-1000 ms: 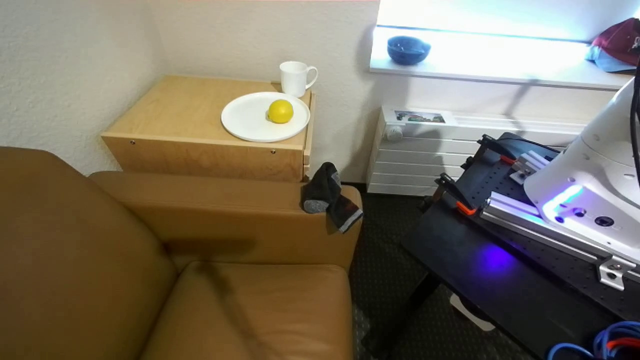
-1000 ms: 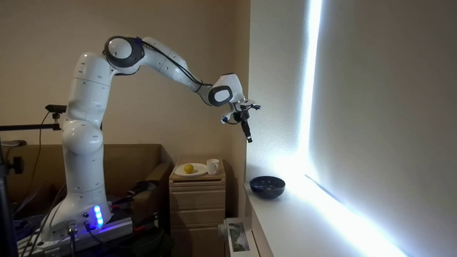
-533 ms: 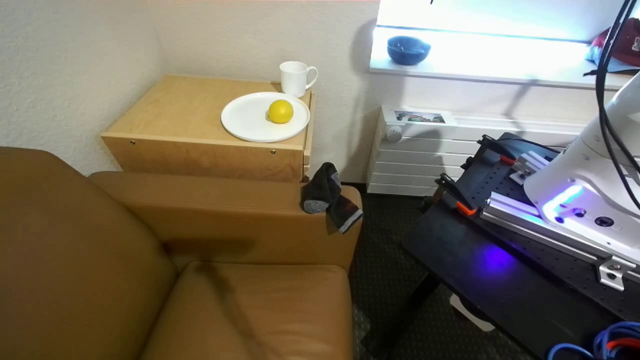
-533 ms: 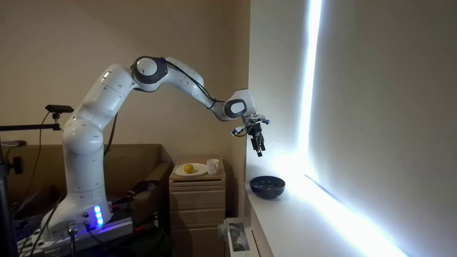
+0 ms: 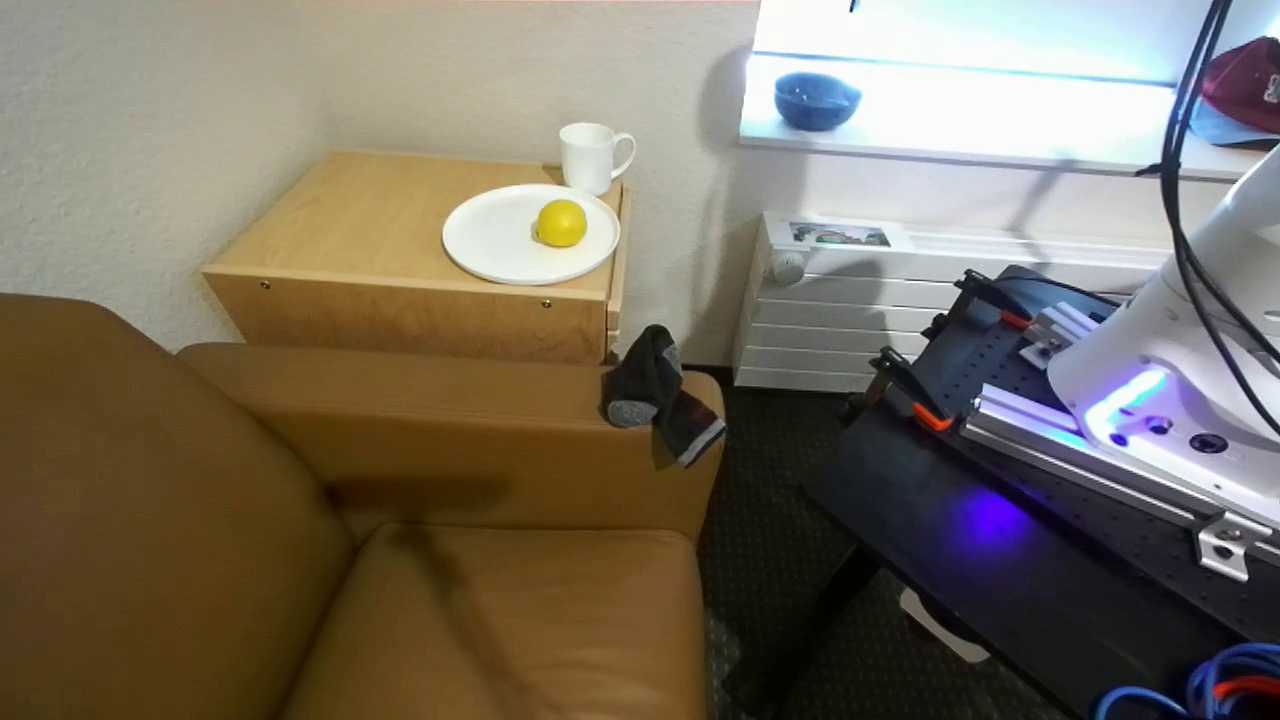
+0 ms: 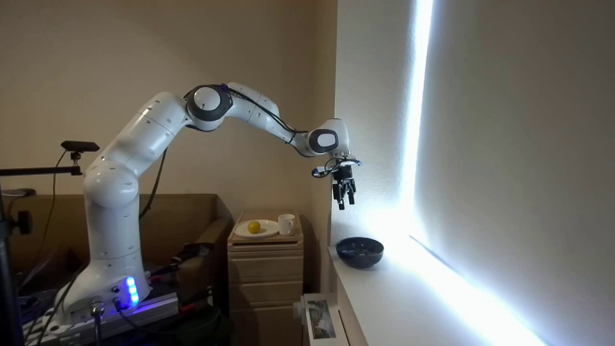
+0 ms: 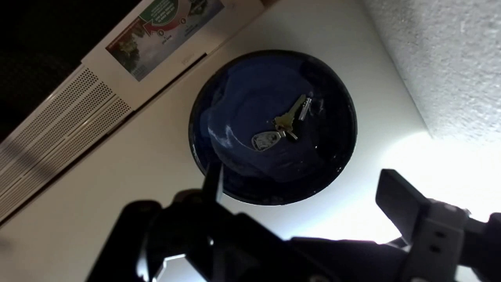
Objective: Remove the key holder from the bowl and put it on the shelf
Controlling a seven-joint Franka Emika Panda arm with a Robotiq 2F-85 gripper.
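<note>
Hand point(image 6: 346, 204) hangs pointing down over the far end of the shelf point(image 6: 384, 307), above the bowl point(image 6: 359, 260), clear gap between hand and rim in an exterior view. Fingers point(image 7: 400, 203) spread wide; in the wrist view the left one overlaps the bowl's near rim, the right one stands apart from it. Arm point(image 6: 149, 127) is extended from the left side.

Key holder point(image 7: 282, 122) is inside the bowl, lying on the bottom around the middle: oval fob point(image 7: 265, 141) on the left, gold key point(image 7: 290, 114) angled toward the far right, silver piece point(image 7: 305, 109) beside it (partly lost against the dark glaze, exact count unclear). Bowl is blue, upright, on the shelf, close to its left edge in both exterior views. Shelf is white, brightly lit along its right side in an exterior view.

Radiator point(image 7: 66, 117) sits just left of the shelf in the wrist view, printed card point(image 7: 164, 31) on top. Dark red cap point(image 5: 1240, 90) at the shelf's right end in an exterior view, partly out of view.

Wooden counter point(image 5: 380, 210), left of the shelf, carries a white plate point(image 5: 490, 240) with a yellow fruit point(image 5: 561, 222) on it, plus a white mug point(image 5: 586, 160), upright, just beside the plate, contact unclear. Brown sofa point(image 5: 520, 620) nearer in an exterior view, dark sock point(image 5: 640, 385) draped over its armrest point(image 5: 400, 385).
</note>
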